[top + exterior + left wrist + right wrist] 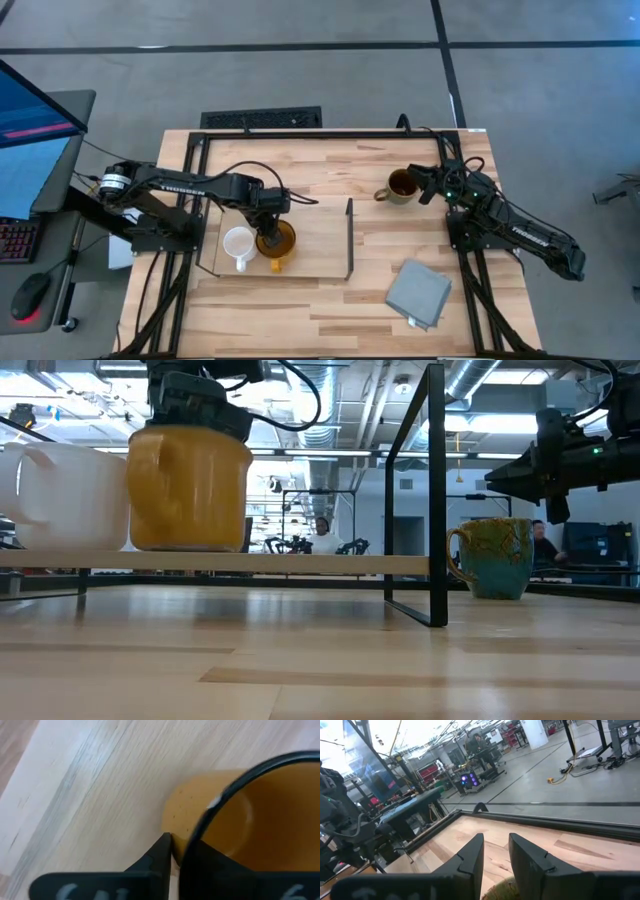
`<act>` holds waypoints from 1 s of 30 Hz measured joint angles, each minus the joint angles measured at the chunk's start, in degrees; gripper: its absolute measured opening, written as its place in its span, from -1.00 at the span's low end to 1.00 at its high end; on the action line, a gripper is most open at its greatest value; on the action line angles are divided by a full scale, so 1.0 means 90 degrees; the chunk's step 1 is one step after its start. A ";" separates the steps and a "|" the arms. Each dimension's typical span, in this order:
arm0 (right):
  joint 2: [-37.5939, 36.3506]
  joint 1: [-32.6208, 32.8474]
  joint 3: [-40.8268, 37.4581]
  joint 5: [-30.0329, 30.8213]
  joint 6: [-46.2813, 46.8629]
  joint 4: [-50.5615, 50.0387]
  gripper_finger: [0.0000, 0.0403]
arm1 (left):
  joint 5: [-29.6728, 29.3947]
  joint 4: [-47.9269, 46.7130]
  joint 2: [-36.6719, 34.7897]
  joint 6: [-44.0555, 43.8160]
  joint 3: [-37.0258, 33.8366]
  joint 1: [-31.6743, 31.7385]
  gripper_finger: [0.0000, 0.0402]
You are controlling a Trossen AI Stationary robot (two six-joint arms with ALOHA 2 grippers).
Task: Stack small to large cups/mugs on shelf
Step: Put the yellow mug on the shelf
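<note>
Here the left gripper [272,232] is clenching the rim of the yellow mug [277,243], seating it on the shelf [318,255] just beside the white mug [238,244] so sizes ascend, while the right gripper [432,183], fingers parted, is hovering by the olive mug [400,186] outside the shelf.

A grey concrete floor [330,25] crossed by dark lines is seen around the light wooden tabletop [300,310]. Exposed silver ceiling ducts [480,375] and distant people [322,532] are recorded.
</note>
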 joint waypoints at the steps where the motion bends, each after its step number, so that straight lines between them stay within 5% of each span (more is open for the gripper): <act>1: 0.0000 0.0000 0.0000 -0.0001 -0.0001 0.0000 -0.44 | -0.0006 -0.0008 0.0000 0.0000 0.0000 0.0000 -0.81; 30: 0.0002 0.0000 0.0000 -0.0003 -0.0002 -0.0002 -0.44 | -0.0008 0.0102 -0.0143 0.0086 0.0007 0.0134 -0.72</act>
